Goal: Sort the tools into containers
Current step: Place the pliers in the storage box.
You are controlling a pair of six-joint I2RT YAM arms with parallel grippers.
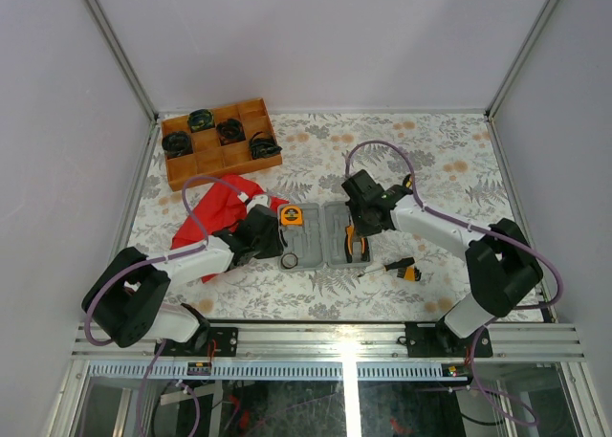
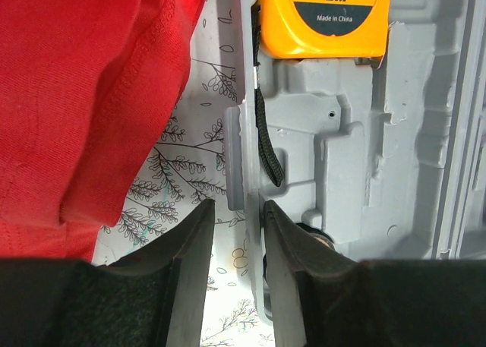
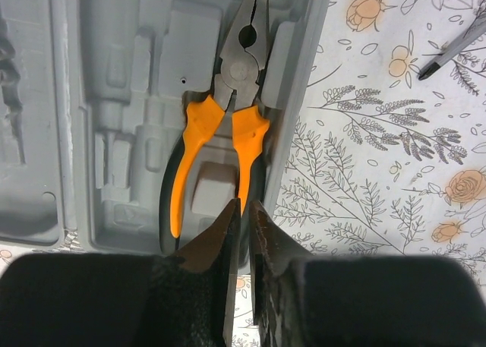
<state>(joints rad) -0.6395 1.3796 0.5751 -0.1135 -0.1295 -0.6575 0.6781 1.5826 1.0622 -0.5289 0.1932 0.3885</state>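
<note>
The grey tool case lies open in the middle of the table. The orange tape measure sits in its left half, seen close in the left wrist view. The orange-and-black pliers lie in the right half, head pointing away. One black-and-orange screwdriver lies on the table right of the case; its tip shows in the right wrist view. My left gripper is open, astride the case's left wall. My right gripper is shut and empty at the pliers' handle ends.
A red cloth lies left of the case, close to my left fingers. A brown wooden tray with black coiled bundles stands at the back left. A small black ring lies in the case's near left corner.
</note>
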